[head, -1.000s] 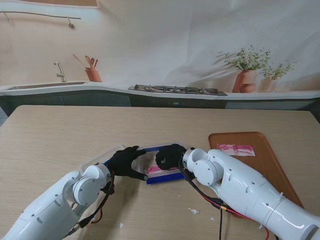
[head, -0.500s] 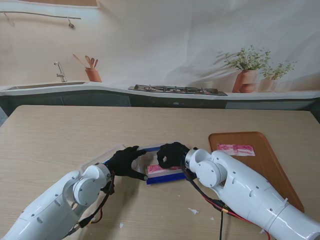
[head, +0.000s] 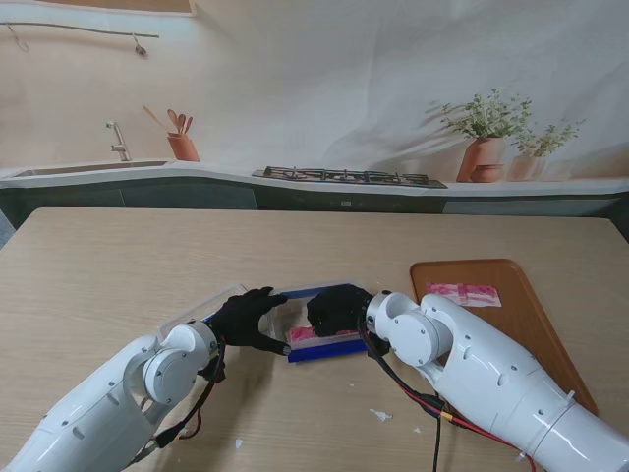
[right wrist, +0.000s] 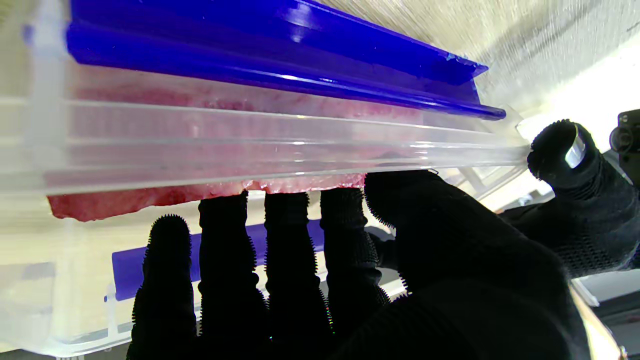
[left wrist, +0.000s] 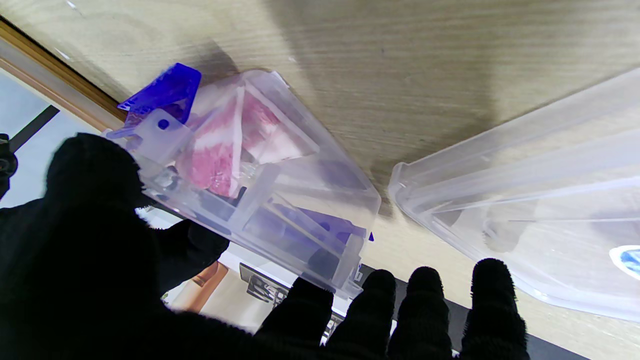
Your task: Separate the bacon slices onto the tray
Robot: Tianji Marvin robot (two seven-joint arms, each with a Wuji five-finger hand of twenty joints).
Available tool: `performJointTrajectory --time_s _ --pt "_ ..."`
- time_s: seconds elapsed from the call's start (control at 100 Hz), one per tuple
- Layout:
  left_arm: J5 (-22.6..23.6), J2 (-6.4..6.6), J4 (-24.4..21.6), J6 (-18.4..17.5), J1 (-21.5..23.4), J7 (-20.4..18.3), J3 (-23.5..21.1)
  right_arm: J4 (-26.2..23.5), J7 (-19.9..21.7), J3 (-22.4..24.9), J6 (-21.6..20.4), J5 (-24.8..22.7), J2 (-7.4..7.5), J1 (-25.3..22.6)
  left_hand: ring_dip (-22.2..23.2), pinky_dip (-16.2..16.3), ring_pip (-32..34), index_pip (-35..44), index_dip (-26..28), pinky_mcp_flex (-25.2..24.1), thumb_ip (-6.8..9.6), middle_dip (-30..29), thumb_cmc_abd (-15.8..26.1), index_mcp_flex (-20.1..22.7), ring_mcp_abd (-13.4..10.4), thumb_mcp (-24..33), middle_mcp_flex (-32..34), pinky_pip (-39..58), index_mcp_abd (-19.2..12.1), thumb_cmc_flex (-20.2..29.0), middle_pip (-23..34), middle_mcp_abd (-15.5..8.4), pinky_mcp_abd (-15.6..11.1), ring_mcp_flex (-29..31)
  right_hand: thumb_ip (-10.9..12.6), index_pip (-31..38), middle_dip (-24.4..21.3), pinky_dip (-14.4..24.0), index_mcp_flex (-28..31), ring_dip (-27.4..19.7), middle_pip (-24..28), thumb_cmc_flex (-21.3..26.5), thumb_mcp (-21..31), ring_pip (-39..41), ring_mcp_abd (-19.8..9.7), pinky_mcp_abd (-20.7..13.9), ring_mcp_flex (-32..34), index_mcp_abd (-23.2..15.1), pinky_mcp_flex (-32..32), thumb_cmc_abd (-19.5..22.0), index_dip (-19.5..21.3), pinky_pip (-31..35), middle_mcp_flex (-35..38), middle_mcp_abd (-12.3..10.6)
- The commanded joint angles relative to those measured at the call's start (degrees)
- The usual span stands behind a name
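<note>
Bacon slices (right wrist: 200, 192): soft, slippery (tearing easily); your right hand (right wrist: 310, 260), fingers apart, is reaching their edge; your left hand (left wrist: 100, 240) is clamping the container (left wrist: 280, 200).

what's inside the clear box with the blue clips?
Pink-red bacon lies inside the clear box; the right hand reaches its fingers in at the bacon's edge. The left hand holds the box's end. The slice count is hidden by the walls and hand.
</note>
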Motion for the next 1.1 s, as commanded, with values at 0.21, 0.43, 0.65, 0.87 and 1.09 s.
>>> performJointTrajectory --time_s 0.21,0.43,0.65,0.87,1.09 --pt "0.2 0.03 1.0 0.2 0.6 -1.3 0.5 0.3 3.6 -1.2 -1.1 1.2 0.34 1.0 -0.5 0.9 -1.2 0.3 -0.6 -0.6 1.09 -0.1 0.0 -0.2 -0.6 7.1 1.2 -2.0 2.8 5.8 1.8 -6.4 0.1 -1.9 -0.7 -12.5 4.5 -1.0 -1.9 1.6 5.8 -0.8 5.1 3.0 -1.2 0.9 2.1 0.7 -0.3 -0.9 -1.7 2.9 0.7 -3.3" --pt "0.2 0.04 1.0 0.1 0.5 -1.3 0.6 1.6 4.3 -2.8 -2.3 1.1 0.49 2.3 -0.5 0.9 -1.1 0.3 -0.6 -0.5 1.1 -0.1 0.0 -0.2 -0.7 7.1 1.2 -1.9 2.8 5.8 1.8 -6.4 0.1 -1.9 -2.6 -13.0 6.4 -1.3 -0.5 2.1 7.8 2.0 6.0 4.3 -2.3 0.9 3.5 -1.2 0.8 -3.3 -2.8 4.1 2.5 -5.4" --pt "0.1 0.06 1.1 0.1 0.4 -1.5 0.7 2.7 2.7 -4.1 -4.5 -1.4 0.47 3.2 -0.5 0.9 -1.1 0.3 -0.6 -0.6 1.09 -0.2 0.0 -0.2 -0.7 7.1 1.1 -2.0 2.8 5.7 1.8 -6.4 0.0 -1.9 -4.3 2.9 12.9 -2.4 2.3 2.9 9.3 6.6 7.6 7.1 -3.9 1.0 7.4 -9.9 2.7 -7.4 -7.3 7.8 8.9 -9.0" --pt "0.1 0.04 1.0 0.1 0.5 -1.4 0.6 3.2 -1.2 -3.0 -6.6 -3.9 0.06 2.5 -0.5 0.9 -1.1 0.3 -0.6 -0.5 1.08 -0.2 0.0 -0.2 -0.7 7.1 1.1 -2.0 2.8 5.7 1.8 -6.4 0.1 -1.9 -4.6 6.0 16.2 -2.7 9.9 2.8 8.6 7.8 10.7 8.0 -4.0 1.4 10.5 -15.3 3.8 -9.9 -5.3 9.8 14.0 -8.8" --pt "0.1 0.04 1.1 0.1 0.4 -1.4 0.7 1.5 -2.1 -0.7 -7.4 -6.3 0.3 1.6 -0.5 0.9 -1.1 0.3 -0.6 -0.5 1.07 -0.2 -0.1 -0.2 -0.7 7.2 1.2 -2.0 2.8 5.7 1.8 -6.4 0.1 -1.9 -4.7 6.5 18.1 -3.2 10.4 3.1 8.3 8.1 12.3 8.6 -3.3 1.7 10.6 -14.8 3.2 -9.9 -4.6 9.8 14.4 -7.3"
